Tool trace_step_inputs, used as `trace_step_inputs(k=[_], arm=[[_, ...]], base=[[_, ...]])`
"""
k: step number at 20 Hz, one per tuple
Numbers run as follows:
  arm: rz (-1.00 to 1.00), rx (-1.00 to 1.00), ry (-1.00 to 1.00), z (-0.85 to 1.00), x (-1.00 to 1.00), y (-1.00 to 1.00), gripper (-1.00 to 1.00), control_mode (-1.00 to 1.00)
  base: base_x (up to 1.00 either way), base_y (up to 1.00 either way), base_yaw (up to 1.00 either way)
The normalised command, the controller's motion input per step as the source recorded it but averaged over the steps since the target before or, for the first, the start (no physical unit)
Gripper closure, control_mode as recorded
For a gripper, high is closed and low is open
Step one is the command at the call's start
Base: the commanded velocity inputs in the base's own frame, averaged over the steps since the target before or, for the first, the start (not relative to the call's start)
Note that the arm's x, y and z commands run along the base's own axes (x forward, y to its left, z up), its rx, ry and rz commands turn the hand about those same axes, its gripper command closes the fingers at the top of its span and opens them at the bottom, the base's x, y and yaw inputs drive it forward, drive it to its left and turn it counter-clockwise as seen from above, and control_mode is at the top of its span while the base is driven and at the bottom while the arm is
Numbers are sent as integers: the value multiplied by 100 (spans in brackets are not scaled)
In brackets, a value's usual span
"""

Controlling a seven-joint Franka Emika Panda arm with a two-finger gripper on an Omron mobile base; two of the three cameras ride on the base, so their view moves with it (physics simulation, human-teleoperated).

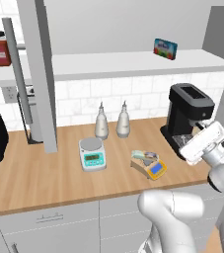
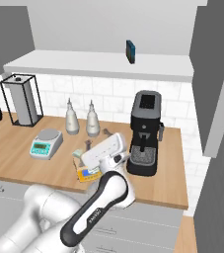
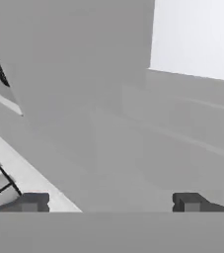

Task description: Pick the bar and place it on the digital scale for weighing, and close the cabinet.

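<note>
On the wooden counter (image 1: 44, 173), left to right: an open grey cabinet door (image 1: 40, 74), a white round-plate scale (image 1: 92, 153), then the tan wedge-shaped digital scale (image 1: 150, 166) carrying the mint-green bar (image 1: 144, 155), its long axis running left-right. A black coffee machine (image 1: 187, 116) stands just beyond. The gripper (image 3: 111, 202) hangs empty, fingers spread wide.

Even, bright, shadeless rendered light; soft shadows under the shelf (image 1: 133, 64) at 12 o'clock. No glare. Both base views are slightly soft; the hand view is blurry, washed grey
</note>
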Motion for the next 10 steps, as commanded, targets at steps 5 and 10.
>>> trace_step_inputs(k=[5,10], arm=[[-5,6,-24,57,0,-70,-100,-100],[-5,0,-13,42,-8,-93,-100,-100]], base=[[0,0,0],[0,0,0]])
